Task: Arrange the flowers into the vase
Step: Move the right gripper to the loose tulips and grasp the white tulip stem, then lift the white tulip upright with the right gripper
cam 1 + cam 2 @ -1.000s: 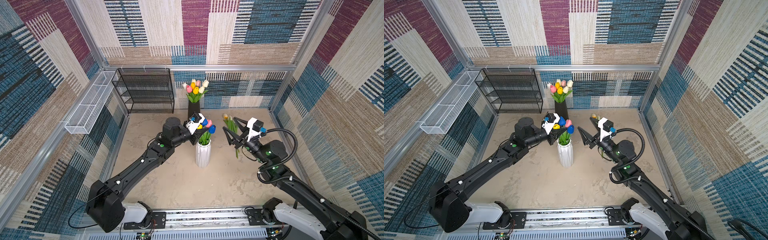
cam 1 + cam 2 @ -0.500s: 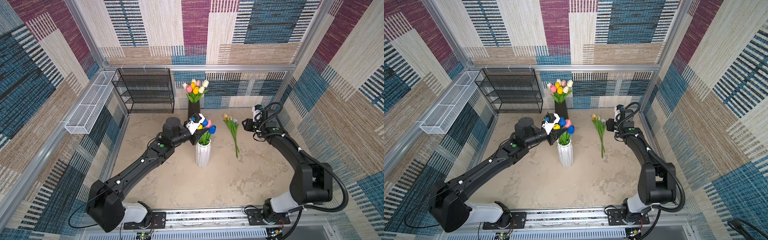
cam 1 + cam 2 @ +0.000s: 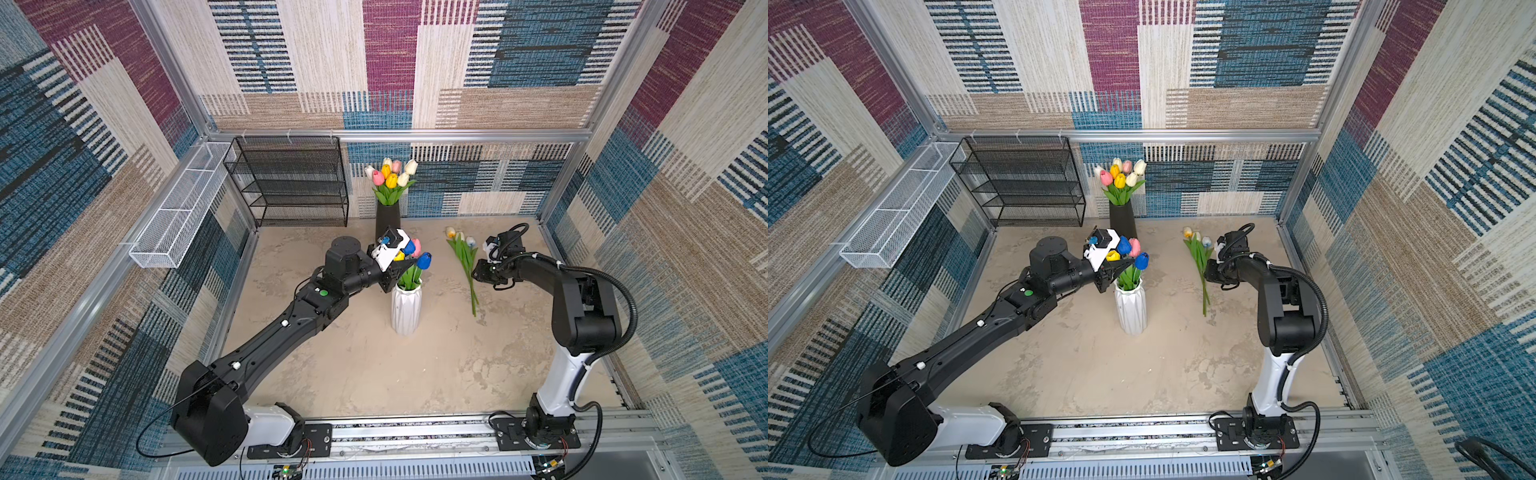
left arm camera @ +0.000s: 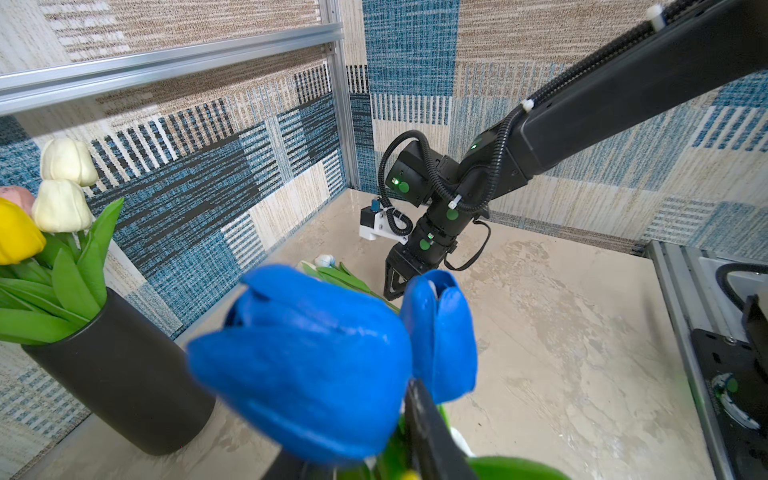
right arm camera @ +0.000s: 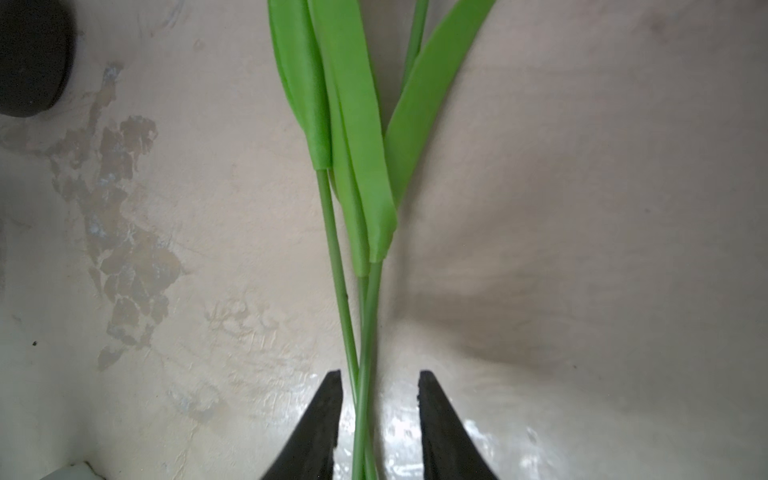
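The loose flowers [image 5: 365, 208] are laid on the bench [image 5: 582, 249] with their stems passed between the right fingers [image 5: 324, 419], which are held apart, while blue flowers [image 4: 311, 365] in the white vase [image 3: 406, 309] are met by the left fingers [image 4: 428, 436], whose grip cannot be told.

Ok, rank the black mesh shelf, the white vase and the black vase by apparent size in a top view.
Black mesh shelf, clearly largest.
White vase next.
Black vase last, but its base is hidden behind the left arm and it stands farther back, so that pair is unsure.
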Tool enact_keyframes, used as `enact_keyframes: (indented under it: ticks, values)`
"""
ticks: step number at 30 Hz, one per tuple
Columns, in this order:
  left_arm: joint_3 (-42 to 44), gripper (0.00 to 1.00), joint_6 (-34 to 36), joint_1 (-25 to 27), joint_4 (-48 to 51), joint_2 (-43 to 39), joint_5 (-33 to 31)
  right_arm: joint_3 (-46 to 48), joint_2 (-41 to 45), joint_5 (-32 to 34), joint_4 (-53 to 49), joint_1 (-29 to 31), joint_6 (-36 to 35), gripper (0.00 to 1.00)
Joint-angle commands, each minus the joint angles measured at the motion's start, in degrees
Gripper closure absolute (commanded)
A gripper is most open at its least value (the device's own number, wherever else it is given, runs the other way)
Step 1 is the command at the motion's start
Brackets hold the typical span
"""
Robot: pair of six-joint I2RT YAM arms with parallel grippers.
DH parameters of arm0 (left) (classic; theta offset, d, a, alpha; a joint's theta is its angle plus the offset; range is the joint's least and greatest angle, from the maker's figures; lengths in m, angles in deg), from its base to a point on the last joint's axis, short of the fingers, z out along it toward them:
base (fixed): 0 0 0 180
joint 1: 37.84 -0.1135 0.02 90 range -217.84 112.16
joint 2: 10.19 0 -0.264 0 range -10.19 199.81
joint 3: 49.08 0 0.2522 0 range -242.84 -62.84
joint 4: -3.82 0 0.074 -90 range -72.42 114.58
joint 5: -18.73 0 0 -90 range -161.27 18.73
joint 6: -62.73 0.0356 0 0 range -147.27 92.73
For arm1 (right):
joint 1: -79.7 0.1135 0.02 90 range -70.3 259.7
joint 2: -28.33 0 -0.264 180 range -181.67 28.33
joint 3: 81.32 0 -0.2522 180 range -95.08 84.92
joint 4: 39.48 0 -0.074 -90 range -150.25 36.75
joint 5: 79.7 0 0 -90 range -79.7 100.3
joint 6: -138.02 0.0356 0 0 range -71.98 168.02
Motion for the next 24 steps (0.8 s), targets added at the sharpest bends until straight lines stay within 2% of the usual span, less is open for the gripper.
enact_keyframes:
  ticks: [1, 4, 11, 21, 24]
  values:
    - [-0.1, 0.70, -1.1, -0.1, -1.6, 0.0, 0.6, -1.4, -1.9, -1.6, 2.7, 0.5, 0.4, 0.68]
    - [-0.1, 0.70, -1.3, 0.0, -1.8, 0.0, 0.5, -2.6, -3.7, -0.9, 2.8, 0.7, 0.8, 0.75]
    - [-0.8, 0.69, -1.4, 0.0, -1.5, 0.3, 0.9, -2.2, -2.8, 1.2, 2.7, 0.7, 1.3, 0.97]
    - [-0.9, 0.69, -1.3, 0.0, -1.7, 0.8, 0.9, -0.6, 4.0, 1.2, 0.4, 0.7, 3.0, 1.00]
    - [-0.9, 0.69, -1.3, -0.1, -1.8, 0.6, 0.9, 1.3, 8.5, 1.2, 1.1, 0.7, 3.9, 1.00]
